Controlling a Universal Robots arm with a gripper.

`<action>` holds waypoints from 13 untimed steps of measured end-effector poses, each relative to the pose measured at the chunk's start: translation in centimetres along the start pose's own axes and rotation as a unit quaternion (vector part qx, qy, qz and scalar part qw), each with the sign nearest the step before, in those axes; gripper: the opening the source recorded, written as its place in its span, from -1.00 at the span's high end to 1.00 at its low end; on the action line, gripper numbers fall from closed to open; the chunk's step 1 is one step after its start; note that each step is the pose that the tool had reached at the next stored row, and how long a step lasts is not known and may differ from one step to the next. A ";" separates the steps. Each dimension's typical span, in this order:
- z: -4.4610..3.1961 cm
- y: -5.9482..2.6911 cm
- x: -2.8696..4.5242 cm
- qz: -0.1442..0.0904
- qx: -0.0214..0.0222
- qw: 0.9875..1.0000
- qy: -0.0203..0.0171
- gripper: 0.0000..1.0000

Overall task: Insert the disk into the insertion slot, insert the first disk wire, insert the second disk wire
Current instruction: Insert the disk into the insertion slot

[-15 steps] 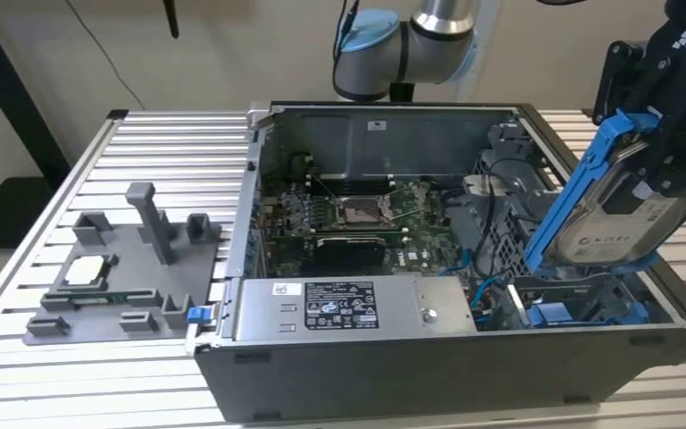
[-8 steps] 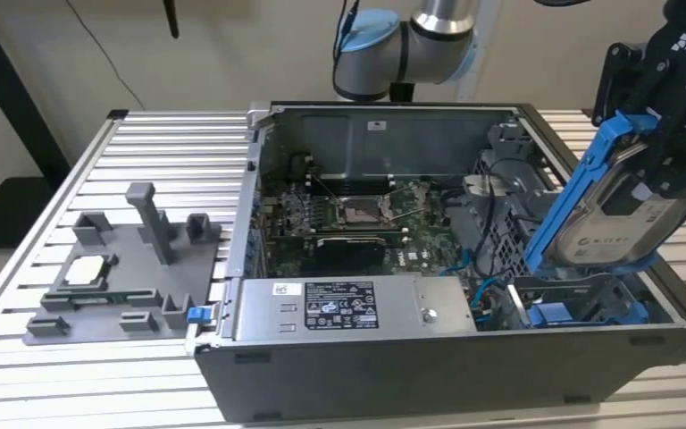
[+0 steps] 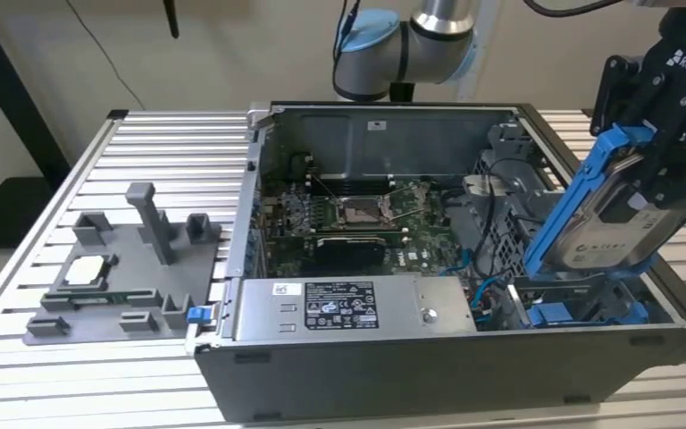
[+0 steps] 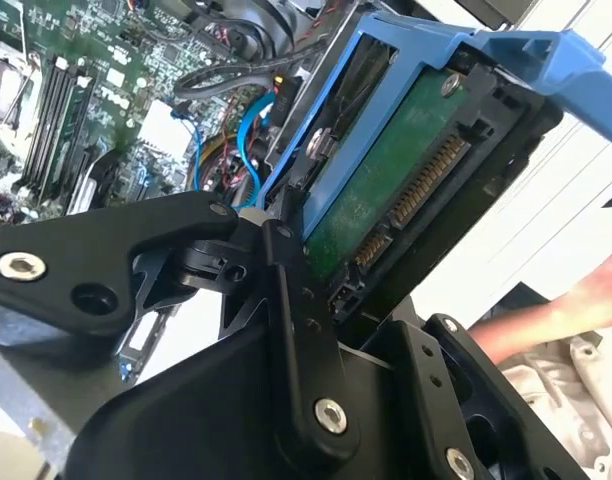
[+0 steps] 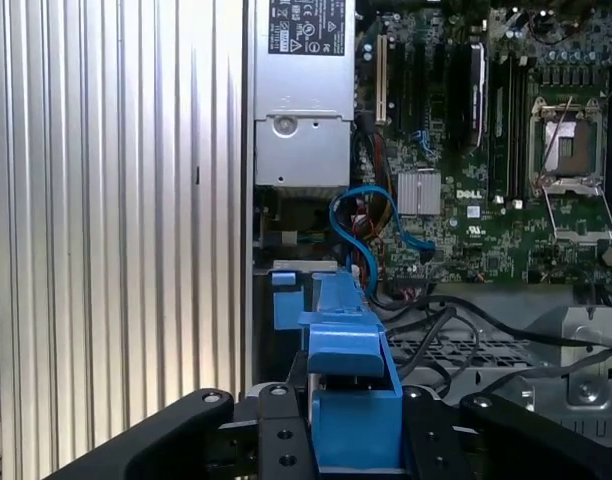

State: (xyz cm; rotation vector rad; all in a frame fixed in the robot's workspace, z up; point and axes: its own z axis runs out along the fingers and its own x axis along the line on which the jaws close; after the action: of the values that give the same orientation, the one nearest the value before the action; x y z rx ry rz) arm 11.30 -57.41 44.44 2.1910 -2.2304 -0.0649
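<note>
The ribbed table [image 3: 33,223] carries the open computer case [image 3: 439,380]. Over the case's corner at the exterior view's right, the gripper [image 3: 659,165] has its fingers closed tight on the disk [image 3: 593,223]. The disk hangs tilted in the air, its lower end near the insertion slot [image 3: 575,313].

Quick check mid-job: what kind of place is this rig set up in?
Probably a robotics lab bench: an open computer case sits on a slatted aluminium table, beside a grey parts fixture, with the gripper holding the disk.
</note>
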 end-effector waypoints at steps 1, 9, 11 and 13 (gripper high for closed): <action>0.11 -0.04 0.00 0.000 0.000 1.000 0.000 1.00; 0.81 -0.28 0.01 0.000 0.000 1.000 0.000 1.00; 0.99 -0.32 0.02 0.000 0.000 1.000 -0.001 1.00; 1.17 -0.35 0.02 0.000 0.000 1.000 -0.001 1.00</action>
State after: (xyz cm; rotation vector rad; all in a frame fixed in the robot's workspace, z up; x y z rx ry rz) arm 11.60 -57.41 43.25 2.1919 -2.2312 -0.0669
